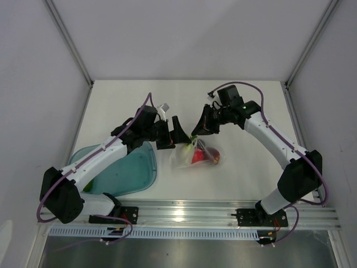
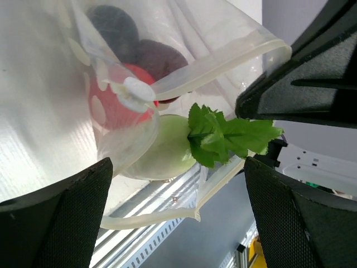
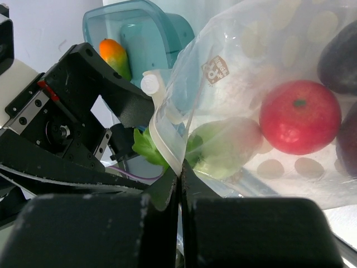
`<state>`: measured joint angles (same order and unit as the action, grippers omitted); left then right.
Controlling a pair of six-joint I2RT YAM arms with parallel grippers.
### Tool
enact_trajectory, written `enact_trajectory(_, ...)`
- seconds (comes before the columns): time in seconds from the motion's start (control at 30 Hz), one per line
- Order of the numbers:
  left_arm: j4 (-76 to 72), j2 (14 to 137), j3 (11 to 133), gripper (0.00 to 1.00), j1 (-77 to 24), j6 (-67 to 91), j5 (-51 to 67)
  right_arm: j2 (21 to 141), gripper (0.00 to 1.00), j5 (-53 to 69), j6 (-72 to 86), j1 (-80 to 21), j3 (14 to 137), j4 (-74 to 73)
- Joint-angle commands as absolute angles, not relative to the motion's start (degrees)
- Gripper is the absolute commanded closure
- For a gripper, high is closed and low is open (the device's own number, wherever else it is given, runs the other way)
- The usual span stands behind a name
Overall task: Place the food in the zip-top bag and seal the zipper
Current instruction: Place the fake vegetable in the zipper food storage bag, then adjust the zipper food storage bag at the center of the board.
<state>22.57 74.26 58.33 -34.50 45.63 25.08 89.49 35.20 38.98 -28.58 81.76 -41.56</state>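
Observation:
The zip-top bag (image 1: 179, 158) lies mid-table, its mouth lifted toward the grippers. Inside are a red round fruit (image 3: 299, 116), dark maroon pieces (image 2: 159, 56) and a white oblong piece (image 2: 162, 153); its green leaves (image 2: 223, 137) stick out of the mouth. The zipper (image 2: 223, 61) is apart, with a white slider (image 2: 136, 89) on it. My right gripper (image 3: 179, 173) is shut on the zipper strip (image 3: 167, 145). My left gripper (image 2: 178, 201) is open, its fingers (image 2: 72, 212) either side of the mouth, touching nothing. An orange and green piece (image 3: 114, 53) lies in the teal tray.
The teal translucent tray (image 1: 134, 173) sits at the near left, under the left arm. An aluminium rail (image 1: 184, 212) runs along the table's near edge. White walls enclose the table on three sides.

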Motion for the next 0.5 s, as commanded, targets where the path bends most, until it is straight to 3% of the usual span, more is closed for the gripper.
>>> enact_trajectory(0.0, 26.0, 72.96, 61.78, 0.01, -34.72, 42.98, 20.66, 87.01, 1.0, 35.86, 39.11, -28.04, 82.09, -39.99)
enact_trajectory(0.2, 31.11, 70.49, 62.93, 0.02, -34.1, 40.17, 13.01, 87.1, 1.0, 35.68, 38.06, -27.16, 81.83, -40.52)
enact_trajectory(0.47, 31.03, 74.34, 58.62, 0.14, -34.1, 39.38, 16.87, 86.84, 1.0, 36.12, 37.79, -26.54, 81.83, -41.04)
